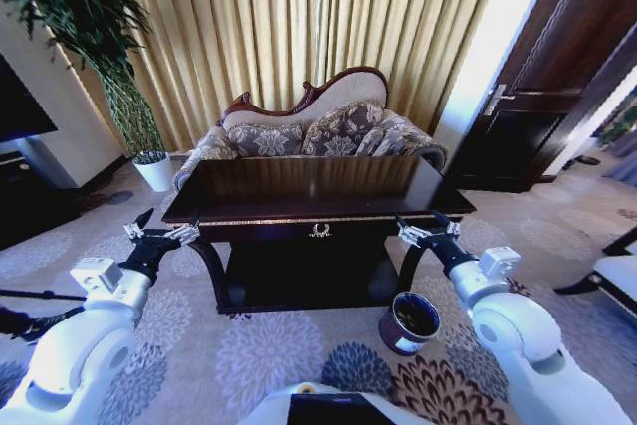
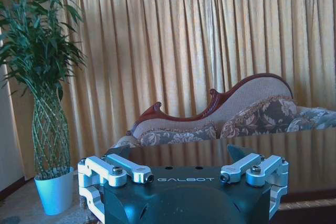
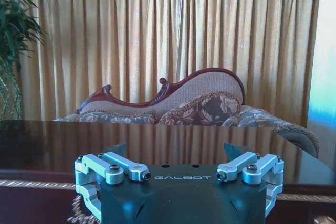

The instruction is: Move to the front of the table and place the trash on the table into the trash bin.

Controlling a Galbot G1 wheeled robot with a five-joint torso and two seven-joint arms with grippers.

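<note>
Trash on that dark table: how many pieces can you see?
0 on the table: its glossy top shows just reflections of curtain and sofa. Small pieces could be lost in the glare. The trash bin stands on the floor by its front right leg.

Long gold pleated curtains (image 1: 299, 17) hang across the far wall, glowing with daylight from behind. In front of them stands a carved-back sofa (image 1: 309, 131) with patterned cushions, and to one side a tall leafy plant (image 1: 95, 37) rises from a white pot (image 1: 154, 172). The floor is grey carpet (image 1: 249, 355) with large flower medallions, and a dark wooden door (image 1: 557, 67) closes off the other side.
</note>
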